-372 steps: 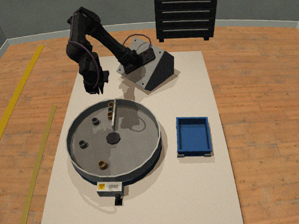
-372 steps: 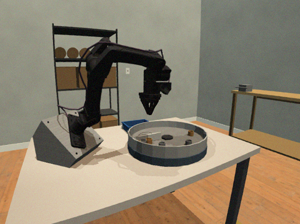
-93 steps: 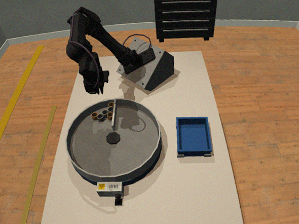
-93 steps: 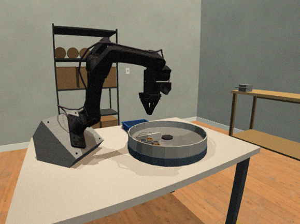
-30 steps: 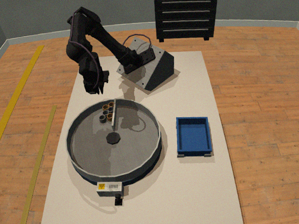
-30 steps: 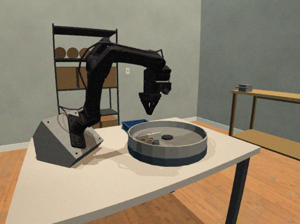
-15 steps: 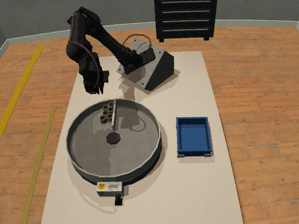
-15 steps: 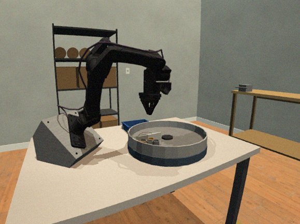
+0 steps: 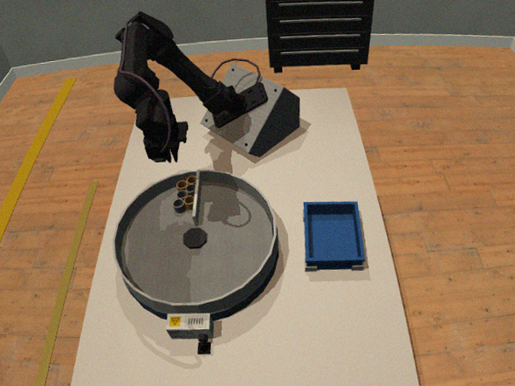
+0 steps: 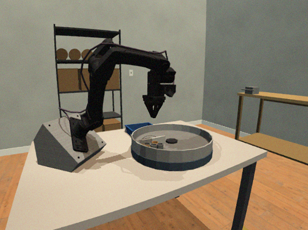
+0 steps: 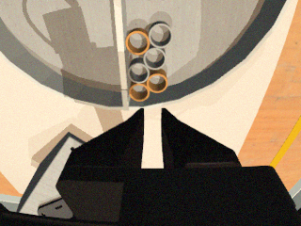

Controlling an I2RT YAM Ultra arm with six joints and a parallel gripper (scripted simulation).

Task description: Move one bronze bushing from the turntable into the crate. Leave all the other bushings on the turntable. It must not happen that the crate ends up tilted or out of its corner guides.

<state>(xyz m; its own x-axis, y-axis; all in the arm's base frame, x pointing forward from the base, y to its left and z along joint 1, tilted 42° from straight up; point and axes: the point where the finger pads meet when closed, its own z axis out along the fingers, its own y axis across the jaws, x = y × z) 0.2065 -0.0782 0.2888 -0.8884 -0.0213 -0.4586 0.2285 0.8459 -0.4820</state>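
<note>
A grey turntable (image 9: 197, 241) holds a cluster of small bushings beside an upright white divider (image 9: 196, 197) near its far rim. Three are bronze (image 9: 181, 184), the rest dark grey (image 9: 179, 205). In the wrist view the bronze ones (image 11: 137, 41) and grey ones (image 11: 154, 58) lie packed together right of the divider (image 11: 117, 32). My gripper (image 9: 163, 158) hangs well above the table, just outside the turntable's far rim, pointing down. Its fingers stand a narrow gap apart with nothing between them. It also shows high over the rim in the side view (image 10: 154, 115). The blue crate (image 9: 333, 233) is empty.
The arm's grey wedge base (image 9: 261, 113) stands behind the turntable. A dark hub (image 9: 194, 237) sits at the turntable's centre. A control box (image 9: 188, 323) is at its front edge. The crate stands right of the turntable on the white table.
</note>
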